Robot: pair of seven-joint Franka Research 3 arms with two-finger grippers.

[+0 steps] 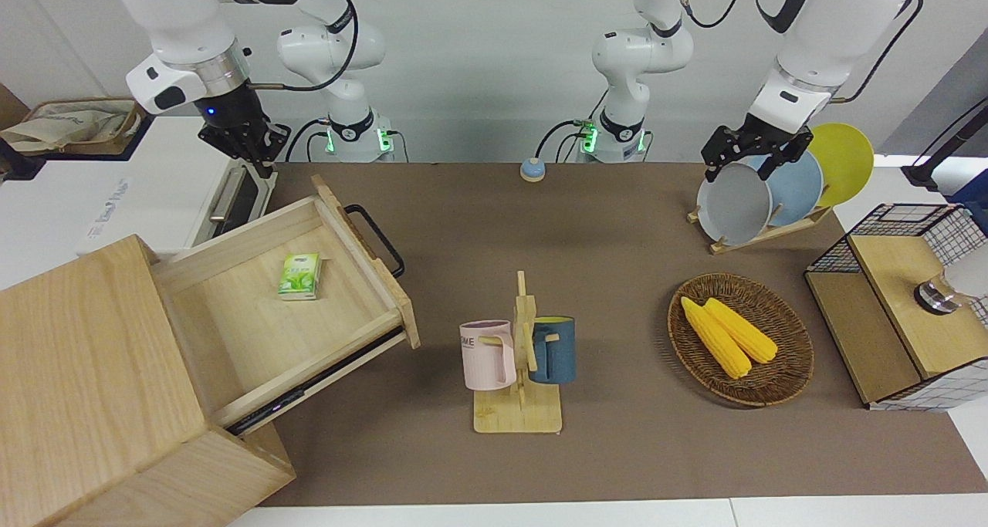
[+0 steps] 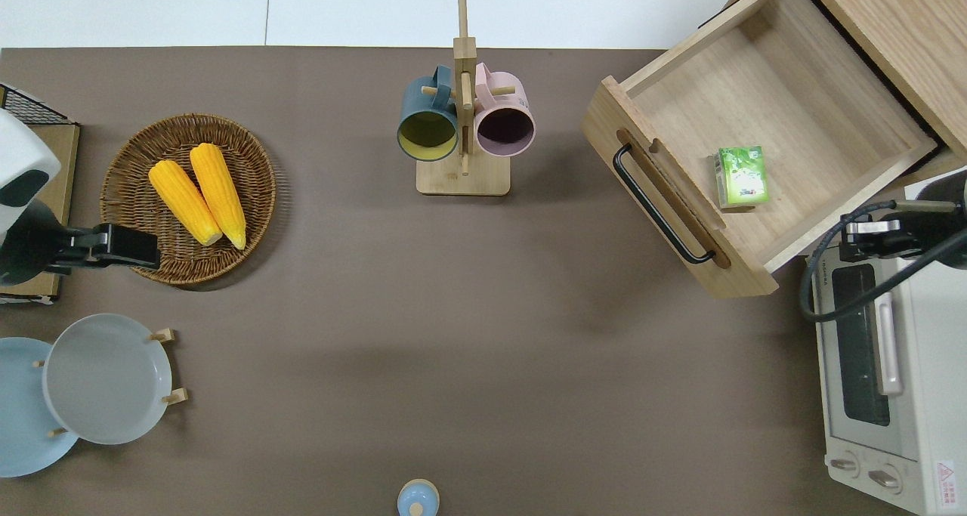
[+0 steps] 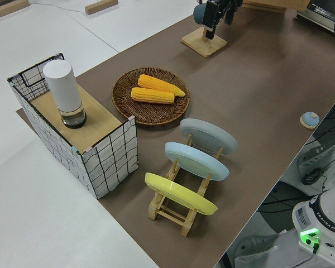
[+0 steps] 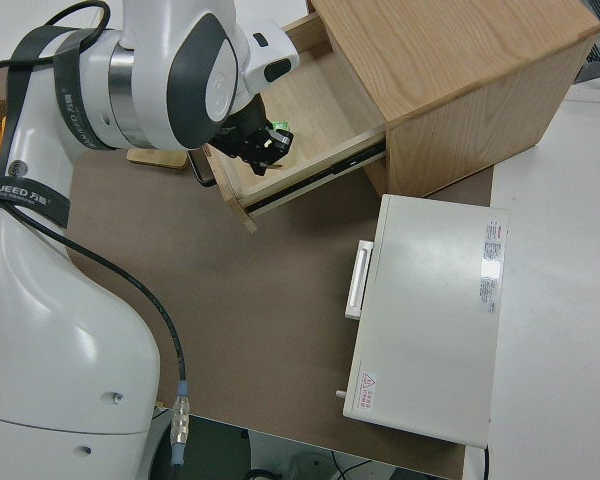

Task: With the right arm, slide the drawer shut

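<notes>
The drawer (image 1: 293, 295) stands pulled far out of the cabinet (image 1: 100, 388) at the right arm's end of the desk (image 2: 453, 335), its black handle (image 2: 659, 205) on the front facing the middle of the desk. A small green pack (image 2: 742, 174) lies flat on the drawer floor, near the side wall nearer to the robots. The right arm (image 1: 181, 25) is up in the air, and its pincer (image 1: 245, 145) hangs over the corner of the white oven (image 2: 884, 380) that sits just beside the drawer, nearer to the robots; it touches neither drawer nor handle. Whether that pincer is spread or pressed together cannot be told. The left arm is parked, and its pincer (image 1: 745, 150) is spread wide. Toward the middle of the desk a wooden mug rack (image 2: 462, 123) carries a blue mug (image 2: 427, 127) and a pink mug (image 2: 505, 123). Toward the left arm's end are a wicker basket (image 2: 128, 199) with two corn cobs (image 2: 198, 199), a plate rack (image 3: 181, 190) with upright plates, and a wire-sided box (image 3: 84, 139)
</notes>
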